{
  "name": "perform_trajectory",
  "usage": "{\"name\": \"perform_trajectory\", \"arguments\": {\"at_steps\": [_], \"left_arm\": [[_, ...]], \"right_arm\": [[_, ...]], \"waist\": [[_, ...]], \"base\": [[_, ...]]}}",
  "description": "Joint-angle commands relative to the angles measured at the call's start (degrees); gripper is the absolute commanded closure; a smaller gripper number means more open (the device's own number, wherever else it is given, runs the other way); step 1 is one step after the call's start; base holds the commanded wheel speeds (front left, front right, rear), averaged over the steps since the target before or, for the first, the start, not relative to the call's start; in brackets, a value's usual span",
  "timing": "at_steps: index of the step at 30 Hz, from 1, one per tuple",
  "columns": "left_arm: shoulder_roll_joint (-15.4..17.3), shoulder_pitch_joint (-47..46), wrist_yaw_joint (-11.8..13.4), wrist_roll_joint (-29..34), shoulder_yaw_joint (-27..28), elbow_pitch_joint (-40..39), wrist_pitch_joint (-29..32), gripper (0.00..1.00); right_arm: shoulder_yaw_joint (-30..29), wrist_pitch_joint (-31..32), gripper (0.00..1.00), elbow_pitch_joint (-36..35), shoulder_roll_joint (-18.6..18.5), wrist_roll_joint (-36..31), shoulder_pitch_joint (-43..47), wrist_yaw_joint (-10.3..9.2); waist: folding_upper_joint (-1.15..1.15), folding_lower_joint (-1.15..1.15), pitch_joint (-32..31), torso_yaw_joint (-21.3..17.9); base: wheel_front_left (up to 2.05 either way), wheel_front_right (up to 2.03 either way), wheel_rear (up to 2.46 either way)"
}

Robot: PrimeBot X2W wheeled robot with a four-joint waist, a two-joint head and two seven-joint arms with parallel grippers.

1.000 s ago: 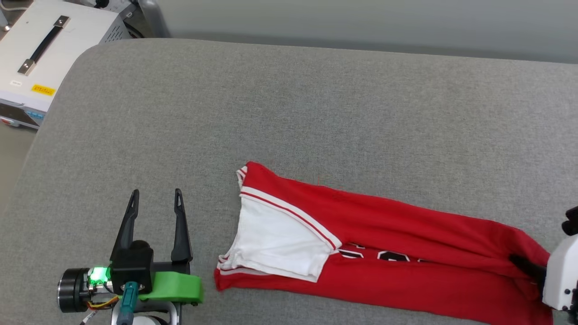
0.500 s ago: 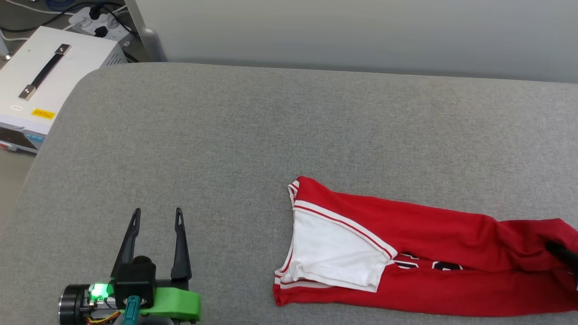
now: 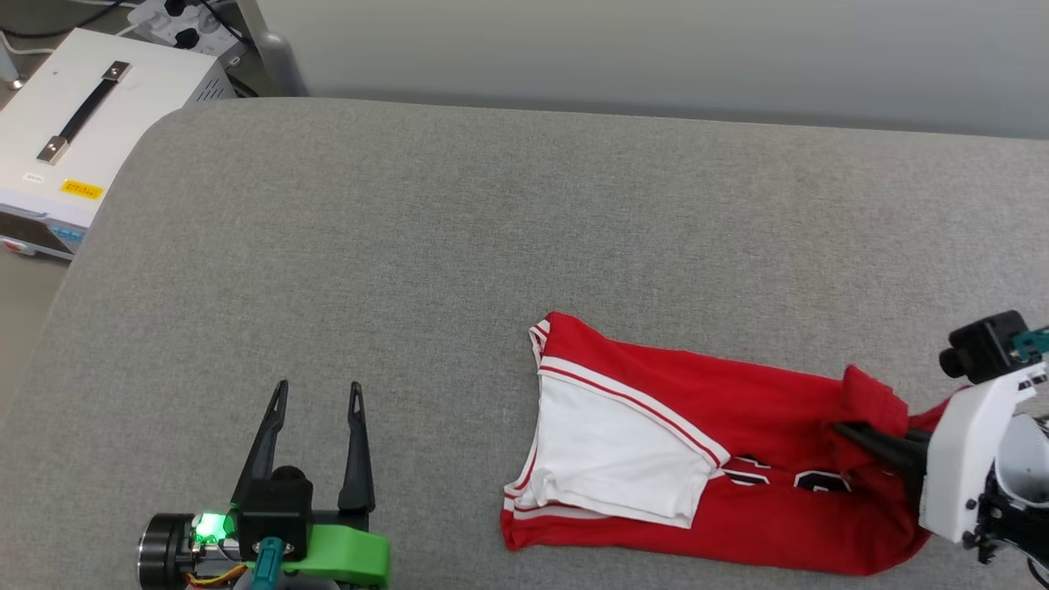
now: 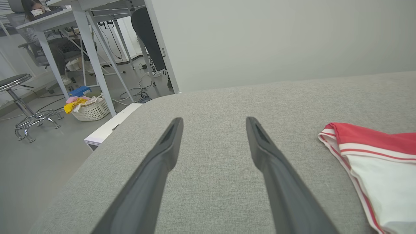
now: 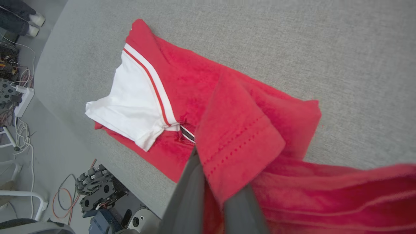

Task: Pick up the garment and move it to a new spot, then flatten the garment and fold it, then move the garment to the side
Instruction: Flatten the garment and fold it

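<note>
Pinching a turned-up hem of the red jersey (image 3: 737,410), the robot's right gripper (image 3: 852,434) is clamped on the cloth near the right end of the grey padded bench (image 3: 492,229), its dark fingers (image 3: 889,447) raised well above the bench. The jersey stretches lengthwise along the bench's near half, right of centre. A white sleeve (image 3: 606,451) with red-and-white striped trim lies on top at the end toward the bench's middle. Black, white-edged lettering (image 3: 807,482) shows beside it, though the characters are too bunched to read with certainty. At the gripped end a loose flap (image 5: 234,143) drapes over the fingers. The left gripper (image 3: 318,385) hovers over the bench's near left, jaws spread wide and empty, pointing toward the bench's far edge and well apart from the jersey. A white box (image 3: 123,90) with a black handle (image 3: 84,115) stands off the bench's far left corner.
</note>
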Motion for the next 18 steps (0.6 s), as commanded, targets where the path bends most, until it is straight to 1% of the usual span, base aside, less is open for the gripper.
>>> {"name": "perform_trajectory", "arguments": {"at_steps": [1, 5, 9, 18], "left_arm": [[-0.52, -1.12, -0.35, 0.18, -0.09, 0.21, -0.33, 0.0], [-0.81, -1.92, -0.59, 0.16, -0.26, 0.42, -0.33, 0.0], [-1.07, -2.75, -0.71, 0.2, -0.38, 0.44, -0.33, 0.0], [-1.72, -4.56, -0.94, 0.34, -0.91, 0.51, -0.33, 0.0]], "right_arm": [[0.97, 0.34, 1.0, -0.78, 0.94, -0.98, -1.99, -0.03], [4.84, 0.95, 1.0, -1.07, 3.28, -3.02, -5.84, -0.03], [9.13, 0.41, 1.0, 0.39, 5.31, -4.99, -10.18, -0.03], [20.65, -3.01, 1.0, 7.31, 11.08, -8.66, -20.94, -0.03]], "waist": [[0.0, 0.0, 0.56, 0.55], [0.0, 0.0, 1.34, 1.3], [0.0, 0.0, 2.27, 2.03], [0.0, 0.0, 4.49, 3.41]], "base": [[0.0, 0.0, 0.0], [0.0, 0.0, 0.0], [0.0, 0.0, 0.0], [0.0, 0.0, 0.0]]}}
